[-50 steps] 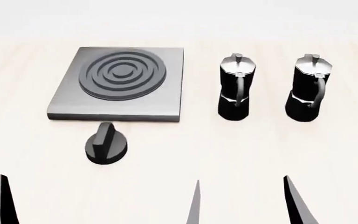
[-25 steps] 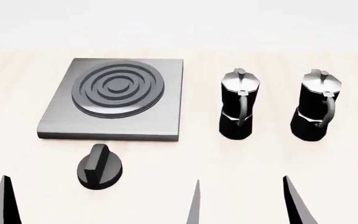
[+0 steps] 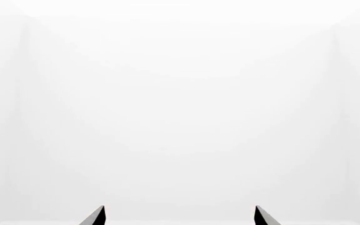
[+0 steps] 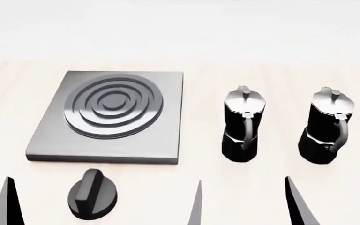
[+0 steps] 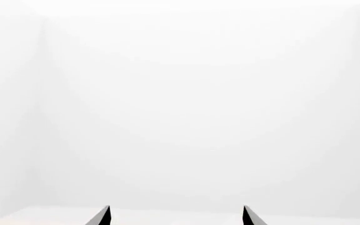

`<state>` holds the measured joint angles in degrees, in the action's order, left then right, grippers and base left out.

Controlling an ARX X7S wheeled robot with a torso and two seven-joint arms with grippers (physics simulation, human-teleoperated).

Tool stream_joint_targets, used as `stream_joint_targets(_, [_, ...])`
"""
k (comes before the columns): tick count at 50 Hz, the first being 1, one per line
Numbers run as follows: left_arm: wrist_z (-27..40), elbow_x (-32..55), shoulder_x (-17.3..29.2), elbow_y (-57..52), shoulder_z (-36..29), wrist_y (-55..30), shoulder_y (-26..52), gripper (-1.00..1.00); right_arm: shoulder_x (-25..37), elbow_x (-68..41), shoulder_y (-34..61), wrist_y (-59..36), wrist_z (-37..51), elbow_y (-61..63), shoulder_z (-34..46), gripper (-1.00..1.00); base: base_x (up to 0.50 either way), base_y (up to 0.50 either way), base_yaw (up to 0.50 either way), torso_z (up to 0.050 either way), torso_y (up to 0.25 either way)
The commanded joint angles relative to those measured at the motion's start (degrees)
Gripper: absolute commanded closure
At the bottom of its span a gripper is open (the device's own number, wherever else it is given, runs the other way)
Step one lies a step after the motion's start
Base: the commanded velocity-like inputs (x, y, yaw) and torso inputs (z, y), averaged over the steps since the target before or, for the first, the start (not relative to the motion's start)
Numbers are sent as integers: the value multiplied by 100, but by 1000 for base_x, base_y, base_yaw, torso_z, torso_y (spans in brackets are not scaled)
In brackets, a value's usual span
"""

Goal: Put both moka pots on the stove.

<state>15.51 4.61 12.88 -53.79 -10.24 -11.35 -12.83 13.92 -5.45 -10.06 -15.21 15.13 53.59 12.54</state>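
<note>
we see grey square stove (image 4: 167,122) with ring burner at left on the worktop (image 4: 273,187) | black knob (image 4: 92,200) before it | two glossy black moka pots: left pot (image 4: 243,125), right pot (image 4: 327,126), upright, apart, right of stove | left hand (image 3: 178,216) and right hand (image 5: 176,215) spread wide, empty, only fingertips visible, rest cut off
</note>
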Motion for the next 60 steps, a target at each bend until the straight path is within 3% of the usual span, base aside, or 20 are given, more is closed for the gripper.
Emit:
stream_joint_targets(1, [46, 29, 44, 40, -13, 42, 3, -100, 65, -38, 26, 22, 76, -43, 33, -100, 199, 0, 0, 0, 0])
stream_joint_targets(19, [128, 47, 102, 36, -48, 48, 10, -100, 130, -36, 54, 47, 208, -96, 102, -100, 196, 0, 0, 0, 1])
stream_joint_targets(60, [265, 88, 228, 76, -150, 131, 15, -100, 299, -343, 43, 245, 321, -196, 149, -100, 0, 113, 0, 0, 0])
